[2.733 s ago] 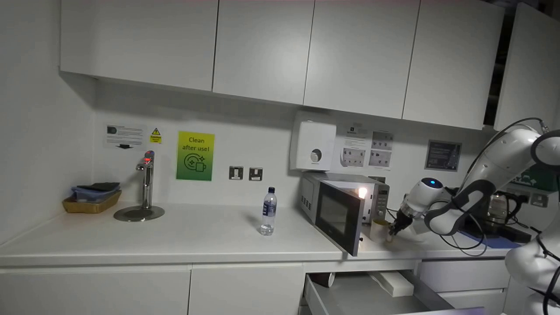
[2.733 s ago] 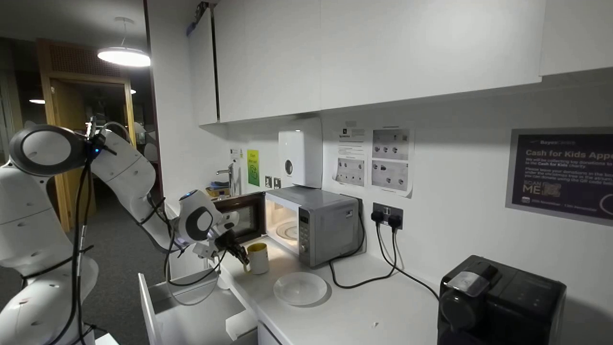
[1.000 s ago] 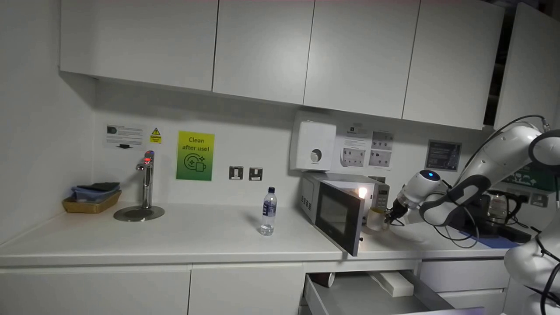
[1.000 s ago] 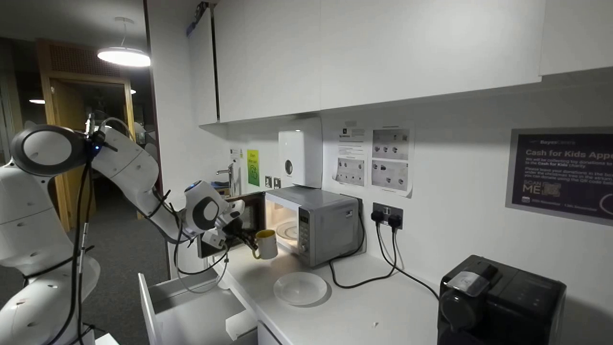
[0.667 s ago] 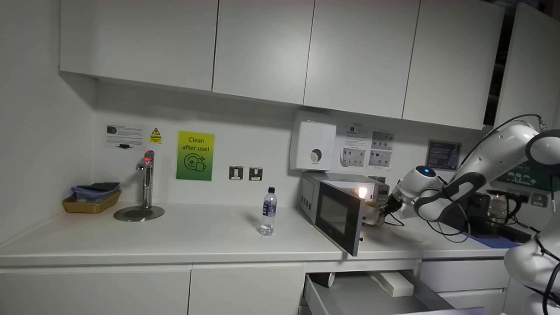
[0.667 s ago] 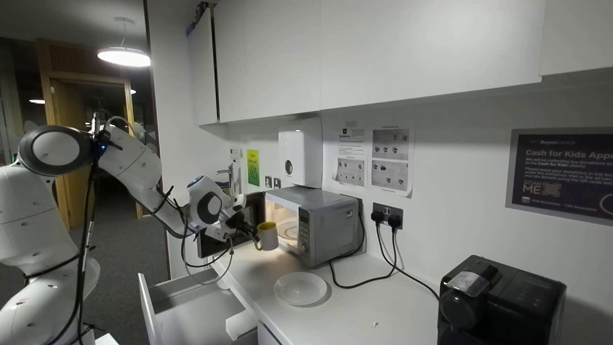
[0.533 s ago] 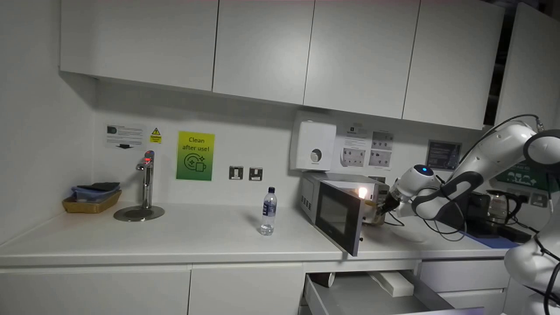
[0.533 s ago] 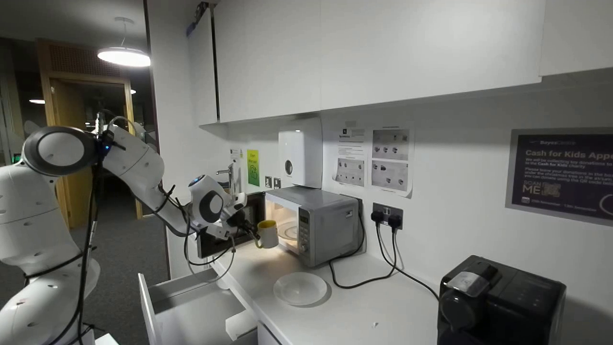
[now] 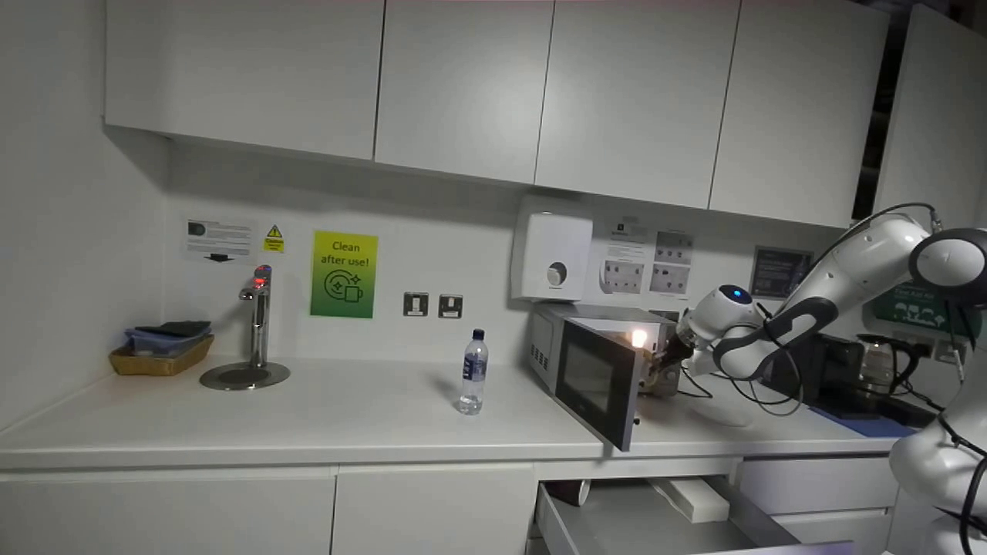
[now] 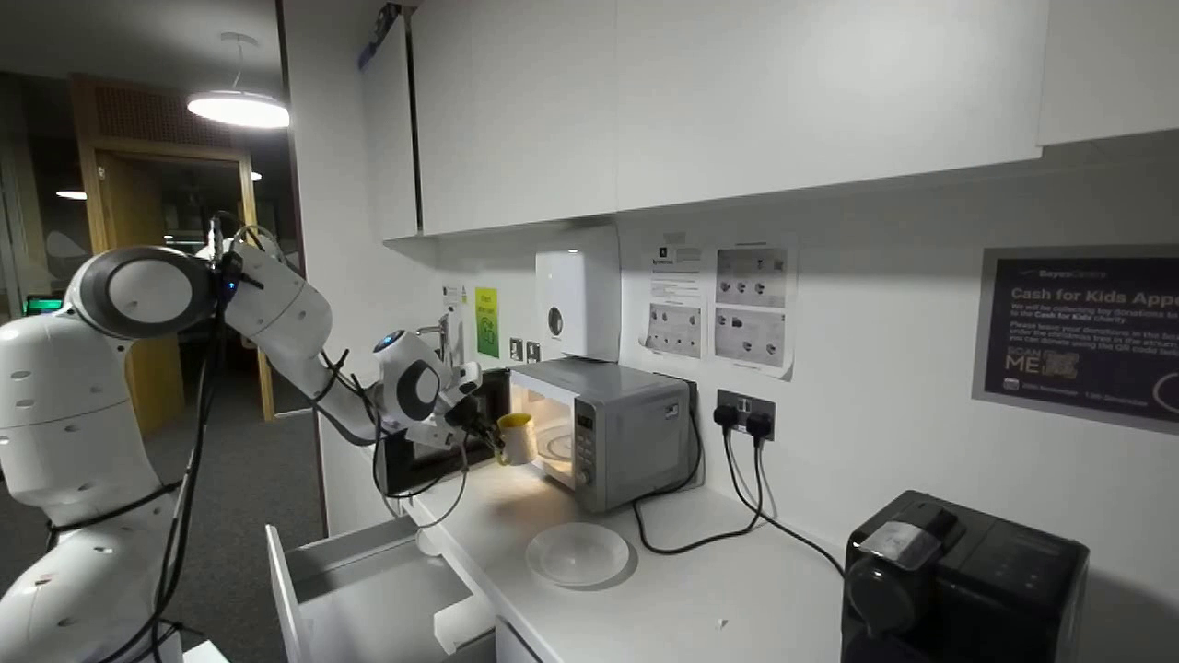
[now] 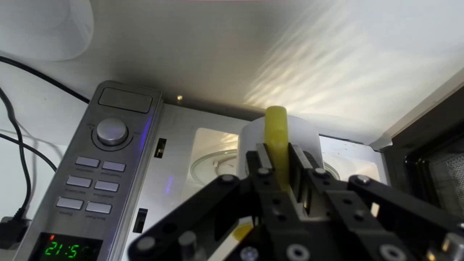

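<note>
Mug [image 10: 520,444] reaches microwave's [image 10: 636,442] open mouth.
I've raised it off the worktop [image 10: 663,612] near the front edge, gripper [image 11: 279,159] clamped on the yellow handle [image 11: 276,127].

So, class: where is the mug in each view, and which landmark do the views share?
In an exterior view: mug left of and below centre, at the opening of the microwave.
In an exterior view: right of and below centre, by the free edge of the open door, hard to make out.
In the wrist view: just right of centre, yellow handle in the gripper.
Shared landmark: that door.
</note>
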You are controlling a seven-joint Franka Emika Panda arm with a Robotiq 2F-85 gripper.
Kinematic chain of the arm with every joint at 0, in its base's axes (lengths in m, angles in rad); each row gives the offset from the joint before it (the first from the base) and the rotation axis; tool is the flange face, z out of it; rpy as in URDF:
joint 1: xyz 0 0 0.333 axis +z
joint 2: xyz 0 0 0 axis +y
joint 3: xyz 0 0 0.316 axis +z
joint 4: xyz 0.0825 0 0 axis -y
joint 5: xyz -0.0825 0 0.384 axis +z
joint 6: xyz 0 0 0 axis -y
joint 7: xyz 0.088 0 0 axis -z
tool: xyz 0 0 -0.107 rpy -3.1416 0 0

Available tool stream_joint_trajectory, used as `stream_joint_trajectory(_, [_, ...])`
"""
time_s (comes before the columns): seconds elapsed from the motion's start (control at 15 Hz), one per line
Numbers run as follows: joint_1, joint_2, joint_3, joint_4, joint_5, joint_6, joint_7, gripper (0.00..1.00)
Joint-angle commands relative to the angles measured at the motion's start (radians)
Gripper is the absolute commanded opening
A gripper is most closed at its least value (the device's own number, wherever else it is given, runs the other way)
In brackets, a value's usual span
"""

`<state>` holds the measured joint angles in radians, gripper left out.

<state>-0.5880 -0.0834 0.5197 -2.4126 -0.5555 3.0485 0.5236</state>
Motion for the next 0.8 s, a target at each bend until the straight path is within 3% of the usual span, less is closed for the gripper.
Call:
stream_joint_trajectory(0.0, [0.010,0.025,-0.003,0.073,0.011,-0.032,-0.059,0.04])
stream_joint_trajectory(0.73, [0.019,0.101,0.001,0.169,0.068,-0.099,-0.139,0.04])
